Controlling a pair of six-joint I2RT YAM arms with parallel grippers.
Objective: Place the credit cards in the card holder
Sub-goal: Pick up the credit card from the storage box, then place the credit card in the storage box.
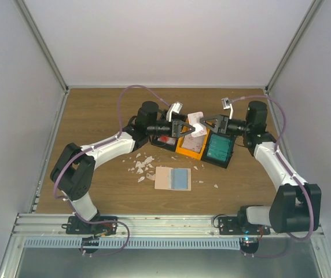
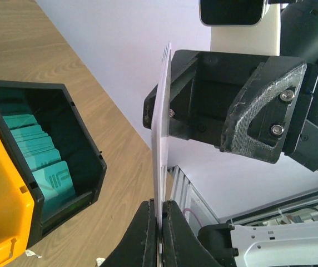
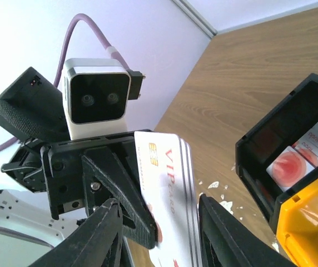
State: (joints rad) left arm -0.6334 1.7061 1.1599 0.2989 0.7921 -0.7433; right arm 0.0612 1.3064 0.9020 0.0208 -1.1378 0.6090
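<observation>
My left gripper (image 1: 186,127) is shut on a small stack of white credit cards (image 1: 197,124) and holds it in the air above the bins. In the left wrist view the cards (image 2: 160,150) show edge-on between the closed fingers. In the right wrist view the cards (image 3: 173,183) read "VIP card" with a gold chip. My right gripper (image 1: 209,124) faces the left one. Its fingers (image 3: 108,233) are open and stand on either side of the stack. The beige card holder (image 1: 165,178) lies open on the table with a light blue card (image 1: 181,179) on its right half.
Three bins stand in a row under the grippers: a black one (image 1: 164,142) with red-marked white cards (image 3: 292,164), an orange one (image 1: 190,147), and a black one (image 1: 219,149) with teal cards (image 2: 36,158). White scraps (image 1: 142,165) lie left of the holder.
</observation>
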